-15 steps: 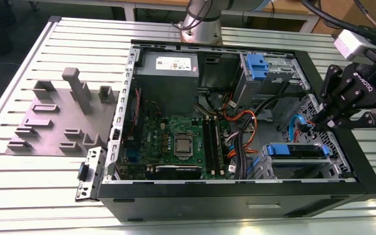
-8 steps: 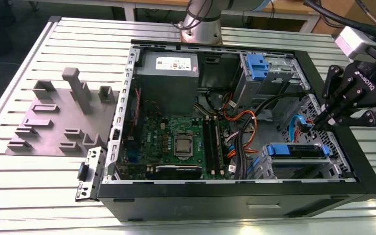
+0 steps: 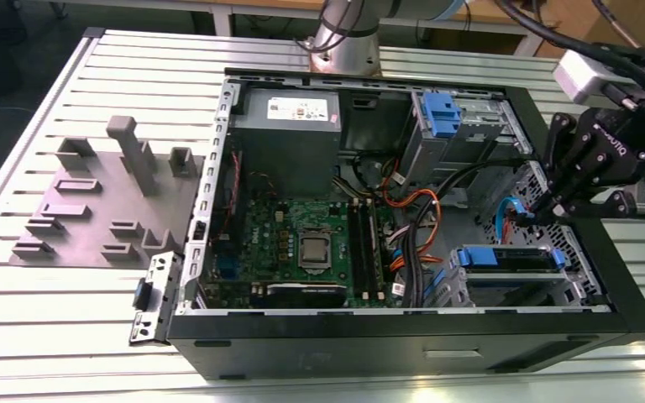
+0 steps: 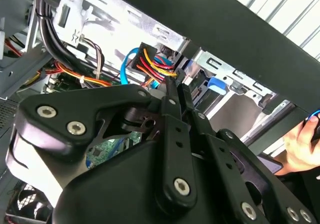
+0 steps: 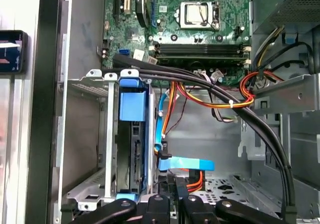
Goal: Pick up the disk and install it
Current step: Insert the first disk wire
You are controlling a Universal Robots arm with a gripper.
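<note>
Your gripper (image 3: 554, 204) hangs inside the case (image 3: 625, 285) by its exterior-view right wall, fingers closed on a cable. The disk (image 3: 510, 259) sits in its bay just below, near the case's front corner, long axis running along the front wall.

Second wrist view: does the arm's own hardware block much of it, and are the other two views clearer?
Second wrist view: the dark gripper linkage covers most of the foreground. First wrist view: evenly lit, the blue disk carrier distinct. Exterior view: the open computer case unobstructed.
</note>
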